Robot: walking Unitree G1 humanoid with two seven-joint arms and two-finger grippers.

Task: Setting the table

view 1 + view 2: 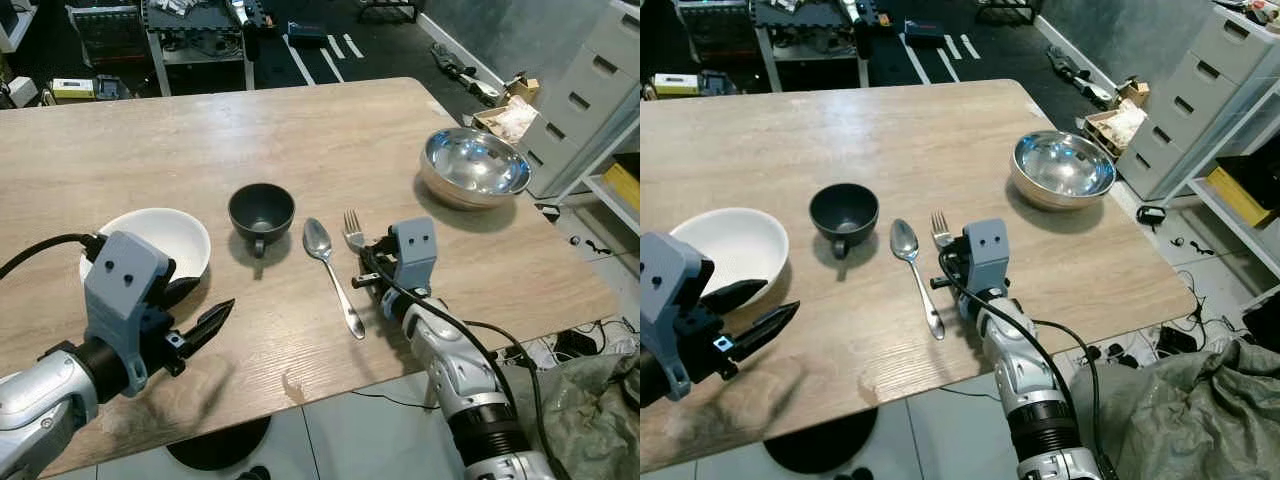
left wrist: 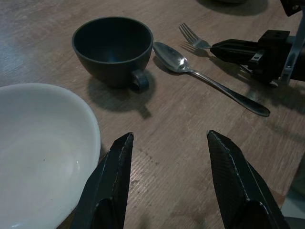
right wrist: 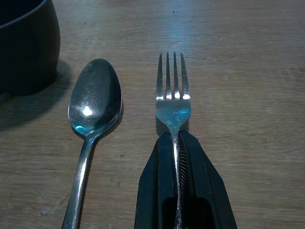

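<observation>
Two utensils side by side: right gripper (image 3: 177,143) pinches the fork (image 3: 172,95) by its handle, lining it up just beside the spoon (image 3: 93,107) on the table (image 1: 300,130). Left gripper (image 2: 167,143) hovers spread near the white bowl (image 1: 165,235).

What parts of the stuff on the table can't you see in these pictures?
- Fork handle: pinched between the right gripper fingers in the right wrist view.
- Spoon handle end: cut off by that view's edge.
- White bowl near rim: behind the left gripper housing in the left eye view.
- Dark cup: mostly outside the right wrist view.
</observation>
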